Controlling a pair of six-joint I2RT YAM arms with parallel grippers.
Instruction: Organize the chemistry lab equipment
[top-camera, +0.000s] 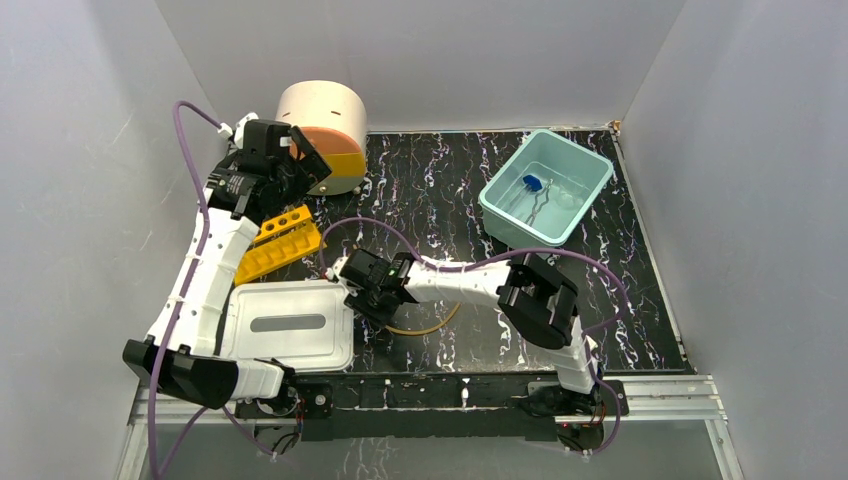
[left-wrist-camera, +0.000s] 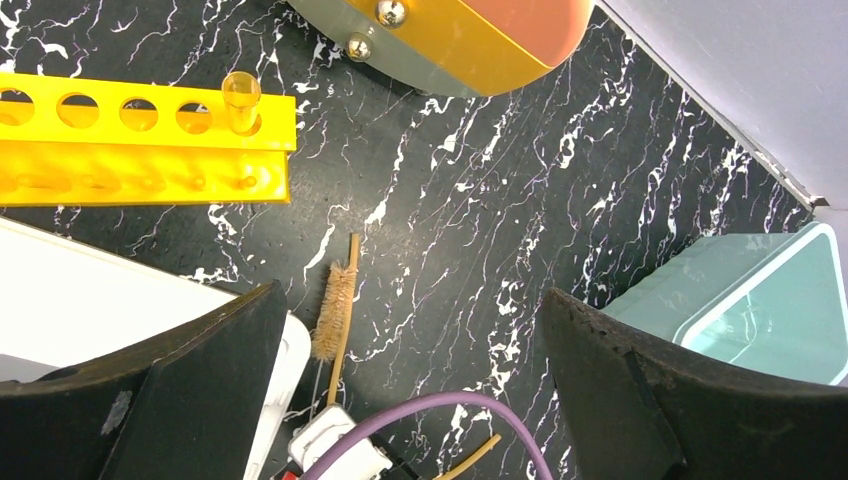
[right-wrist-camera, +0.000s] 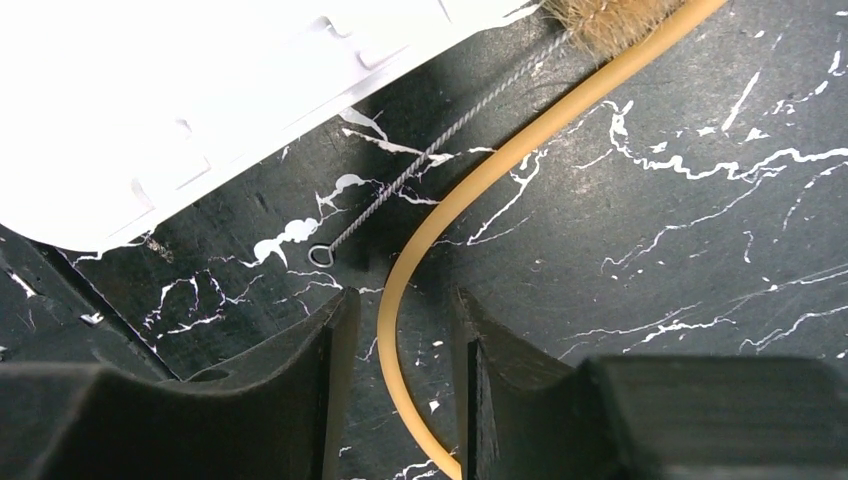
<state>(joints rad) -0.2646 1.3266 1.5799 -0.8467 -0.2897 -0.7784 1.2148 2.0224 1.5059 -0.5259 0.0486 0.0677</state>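
Near edge: one white flat lid (top-camera: 320, 345) is lying on the black marbled mat (top-camera: 450, 200). Just right of it the right gripper (right-wrist-camera: 402, 300) is pointing down, fingers slightly apart and straddling the one amber rubber hose (right-wrist-camera: 500, 160), not pinching it. The hose is thin, tan and curving in a loose arc across the mat. One bristle brush (left-wrist-camera: 335, 305) is lying beside it, its wire loop end close to the lid.

Mid-left: one orange-yellow holed rack (left-wrist-camera: 150, 170) is holding a single tube (left-wrist-camera: 241, 100) in an end hole.

Farther back: the left gripper (left-wrist-camera: 410, 300) is hanging spread wide, gripping nothing, near one round peach drum (top-camera: 320, 120).

Far right: one teal bin (top-camera: 500, 205) is holding one blue-tipped piece (top-camera: 532, 183) and one wire metal clamp (top-camera: 535, 207); any clear glassware is too faint to count.
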